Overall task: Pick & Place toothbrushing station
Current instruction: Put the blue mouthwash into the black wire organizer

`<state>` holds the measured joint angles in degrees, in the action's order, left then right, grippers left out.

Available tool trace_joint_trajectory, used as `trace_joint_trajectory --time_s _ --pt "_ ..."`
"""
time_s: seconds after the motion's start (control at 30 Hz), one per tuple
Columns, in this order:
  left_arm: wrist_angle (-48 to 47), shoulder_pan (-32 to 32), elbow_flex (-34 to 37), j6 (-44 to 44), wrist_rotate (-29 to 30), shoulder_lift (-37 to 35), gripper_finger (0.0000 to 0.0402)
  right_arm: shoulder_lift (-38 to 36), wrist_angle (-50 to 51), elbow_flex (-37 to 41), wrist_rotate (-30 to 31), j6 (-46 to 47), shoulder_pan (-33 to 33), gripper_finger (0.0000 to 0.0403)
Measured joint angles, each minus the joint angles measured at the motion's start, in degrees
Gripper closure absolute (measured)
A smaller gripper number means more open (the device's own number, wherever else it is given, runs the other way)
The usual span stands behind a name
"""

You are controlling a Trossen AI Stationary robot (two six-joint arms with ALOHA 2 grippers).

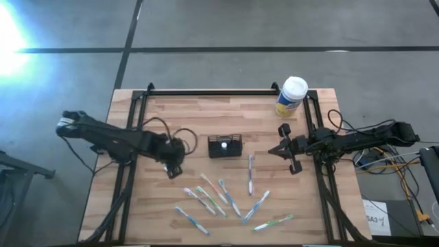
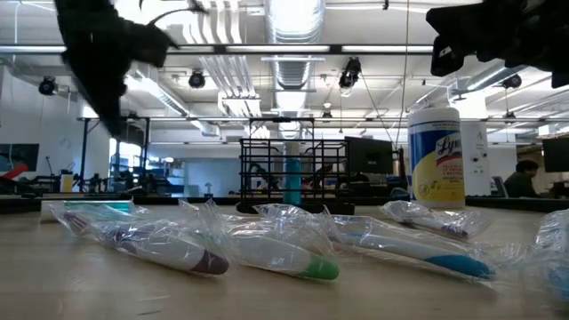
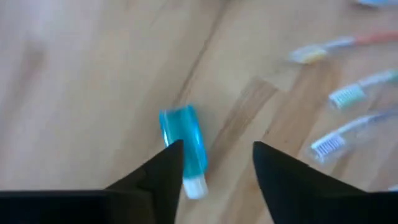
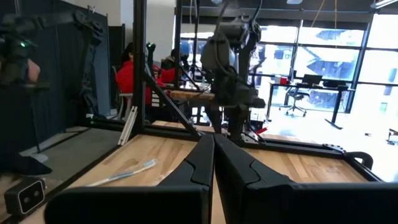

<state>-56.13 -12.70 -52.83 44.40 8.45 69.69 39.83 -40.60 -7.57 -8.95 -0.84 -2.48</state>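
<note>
Left tool, spread, hovers left of toothbrushing station; right tool pressed together.

Blue tube blurred (pincer hides end).

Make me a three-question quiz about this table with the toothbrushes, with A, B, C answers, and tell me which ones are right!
1. Where is the yellow canister?
A. At a back corner of the table
B. Among the toothbrushes
C. Inside the black holder

2. What colour is the small tube under the left gripper?
A. Red
B. Blue
C. Green

3. How are the right gripper fingers?
A. Wide open
B. Holding a toothbrush
C. Shut with nothing between them

Answers:
1 A: the high view shows it at the far right corner, apart from the toothbrushing station.
2 B: the left wrist view shows a blue tube with a white cap.
3 C: the right wrist view shows the fingers pressed together, empty.
</note>
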Motion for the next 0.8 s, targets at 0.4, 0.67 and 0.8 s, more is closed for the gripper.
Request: trace_joint_trajectory --time_s 0.4,0.67,0.8 --pt "0.62 -1.12 10.19 11.35 -6.88 -1.31 0.0142 0.0 -0.3 -0.17 0.0 0.48 0.02 0.0394" --pt "5.5 -1.09 13.88 10.32 -7.34 0.16 0.0142 0.0 -0.31 -0.17 0.0 0.22 0.0 0.0394" --pt "7.82 -1.01 15.71 9.68 -7.41 1.26 0.0142 0.0 -0.31 -0.17 0.0 0.22 0.0 0.0394"
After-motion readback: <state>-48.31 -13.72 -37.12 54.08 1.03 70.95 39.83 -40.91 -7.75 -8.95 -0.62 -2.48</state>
